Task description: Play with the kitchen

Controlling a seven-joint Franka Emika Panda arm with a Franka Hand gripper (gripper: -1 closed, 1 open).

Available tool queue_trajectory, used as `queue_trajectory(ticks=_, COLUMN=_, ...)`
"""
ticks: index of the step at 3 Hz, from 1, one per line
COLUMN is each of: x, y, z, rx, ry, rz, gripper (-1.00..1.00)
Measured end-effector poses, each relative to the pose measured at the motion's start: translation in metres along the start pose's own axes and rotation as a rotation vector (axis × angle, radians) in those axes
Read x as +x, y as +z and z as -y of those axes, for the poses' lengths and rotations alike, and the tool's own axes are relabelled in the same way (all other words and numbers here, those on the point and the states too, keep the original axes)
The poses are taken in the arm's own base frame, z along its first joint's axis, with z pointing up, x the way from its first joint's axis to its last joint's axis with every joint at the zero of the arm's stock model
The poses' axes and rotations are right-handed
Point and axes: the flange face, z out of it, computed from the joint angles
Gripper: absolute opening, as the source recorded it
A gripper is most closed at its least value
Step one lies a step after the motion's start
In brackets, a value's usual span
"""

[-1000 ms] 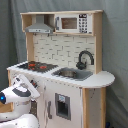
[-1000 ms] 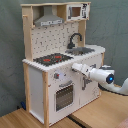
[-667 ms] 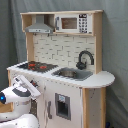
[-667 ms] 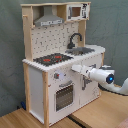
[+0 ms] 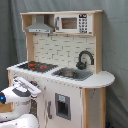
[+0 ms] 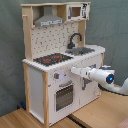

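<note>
The kitchen (image 5: 75,95) (image 6: 37,80) is a white and light-wood toy unit, shown in both exterior views. It has a black-red stovetop (image 5: 34,65) (image 6: 52,58), a grey sink (image 5: 71,73) (image 6: 84,50), a black faucet (image 5: 85,59) (image 6: 75,40), a range hood (image 5: 39,27) (image 6: 48,20) and a microwave (image 5: 74,23) (image 6: 77,11) on top. An oven door (image 6: 64,95) sits below a knob panel (image 6: 62,75). My gripper (image 5: 34,88) (image 6: 75,70) is level with the knob panel at the front of the kitchen, close to it; contact is unclear.
The white arm with a blue light (image 6: 107,77) reaches in from the second exterior view's right over a wooden table top (image 6: 100,112). A grey curtain (image 5: 115,45) hangs behind the kitchen. The rounded counter end (image 5: 102,78) sticks out beside the sink.
</note>
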Motion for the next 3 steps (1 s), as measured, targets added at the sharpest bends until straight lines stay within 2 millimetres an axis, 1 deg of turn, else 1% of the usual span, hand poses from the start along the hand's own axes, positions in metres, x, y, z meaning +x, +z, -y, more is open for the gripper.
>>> queue_trajectory(ticks=3, x=-0.0003, y=0.0002, z=0.0002, rx=0.003, ry=-0.323, rz=0.003, gripper=-1.0)
